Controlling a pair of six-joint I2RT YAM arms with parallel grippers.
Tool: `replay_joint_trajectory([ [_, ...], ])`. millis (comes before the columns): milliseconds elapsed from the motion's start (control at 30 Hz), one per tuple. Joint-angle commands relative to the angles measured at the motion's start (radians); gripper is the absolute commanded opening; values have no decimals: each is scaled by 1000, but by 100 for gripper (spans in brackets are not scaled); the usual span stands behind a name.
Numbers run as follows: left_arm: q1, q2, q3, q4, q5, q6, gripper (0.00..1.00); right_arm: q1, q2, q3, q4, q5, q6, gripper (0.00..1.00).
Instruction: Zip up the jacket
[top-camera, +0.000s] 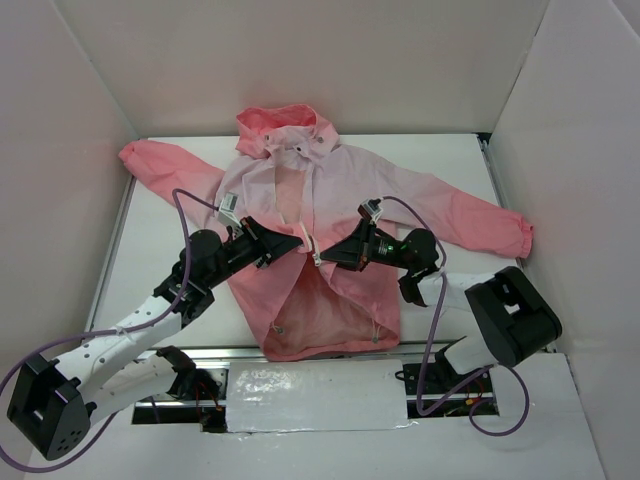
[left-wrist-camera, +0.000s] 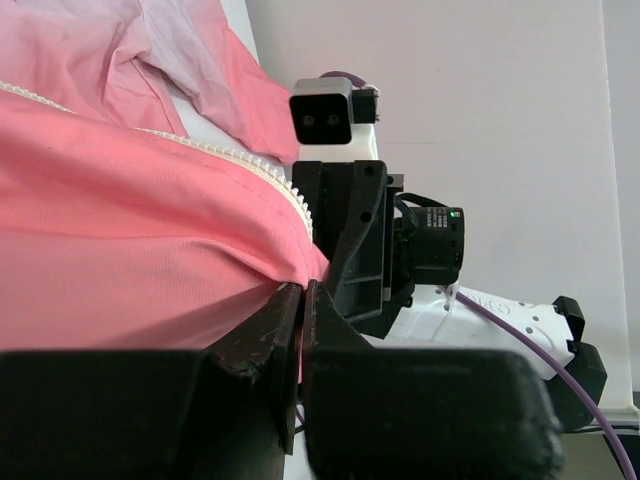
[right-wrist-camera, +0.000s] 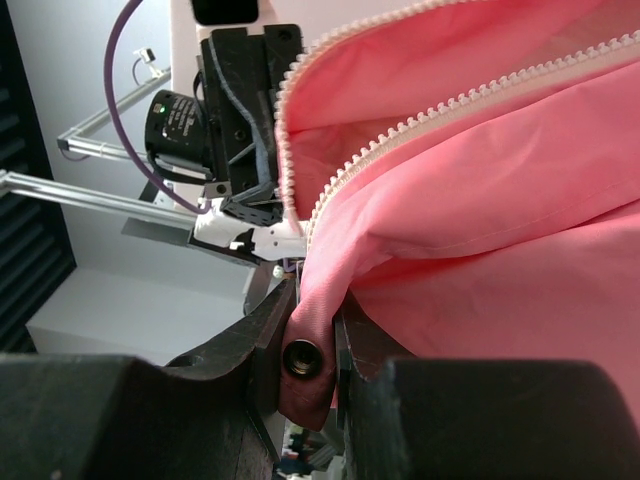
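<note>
Pinching jacket (top-camera: 340, 195) front edges: left pincer (top-camera: 299, 241) clamps one side, right pincer (top-camera: 326, 257) clamps snap-stud flap (right-wrist-camera: 301, 358); zipper teeth (right-wrist-camera: 440, 105) apart.

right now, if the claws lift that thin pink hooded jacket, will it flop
Probably floppy: the thin pink hooded jacket folds and sags between the left claw and right claw. Likely light: small pinches hold its edges up.
</note>
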Motion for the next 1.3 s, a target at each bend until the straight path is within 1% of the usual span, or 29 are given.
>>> replay_joint_trajectory([
  [0,4,-2,20,85,15,1,0,-5,16,8,377,-5,21,0],
  [300,2,-1,17,79,21,-1,0,-8,36,36,407,-7,34,0],
  [433,2,-5,40,41,-4,21,0,-7,27,51,358,-22,8,0],
  [467,4,-4,57,-48,-19,28,0,-7,21,56,256,-40,-13,0],
  [500,4,-1,78,-106,-60,31,0,-8,-8,68,161,-51,-95,0],
  [533,4,-11,103,-148,-76,50,0,-8,-31,76,-105,-57,-160,4],
  [567,4,-22,104,-169,-86,57,0,-2,-62,86,-293,-38,-249,11],
  [600,4,-37,103,-170,-100,64,0,1,-131,108,-512,-10,-474,20],
  [633,4,-68,101,-173,-111,79,0,13,-162,164,-900,30,-590,21],
  [667,4,-83,106,-208,-123,88,0,48,-199,197,-1058,124,-784,22],
  [700,4,-99,112,-237,-163,99,0,56,-205,238,-1182,146,-850,34],
  [733,4,-129,132,-274,-186,119,0,59,-205,246,-1347,150,-889,37],
  [767,4,-143,141,-348,-195,128,0,55,-207,251,-1413,157,-927,40],
  [800,5,-172,164,-369,-246,149,0,55,-211,254,-1541,169,-950,44],
  [833,5,-186,175,-407,-264,163,0,58,-220,257,-1599,170,-993,54],
  [867,7,-198,184,-451,-280,174,0,58,-226,267,-1649,160,-1013,58],
  [900,7,-215,207,-472,-294,195,0,58,-233,277,-1704,174,-1030,69],
  [933,7,-220,219,-495,-321,205,0,59,-239,289,-1816,200,-1044,71],
  [967,9,-223,244,-533,-330,223,0,64,-252,310,-1866,263,-1071,73],
  [1033,9,-218,264,-561,-337,238,0,64,-266,321,-1983,317,-1096,74],
  [1100,9,-211,273,-572,-329,248,0,72,-263,300,-2021,381,-1083,75],
  [1133,9,-209,272,-569,-324,248,0,75,-256,288,-2009,422,-1060,75],
  [1200,9,-205,261,-556,-309,242,0,79,-166,300,-2022,476,-1000,74],
  [1233,9,-202,261,-546,-304,242,0,81,-123,318,-2059,555,-969,74],
  [1267,9,-198,262,-542,-295,240,0,81,-31,335,-2070,582,-925,74],
])
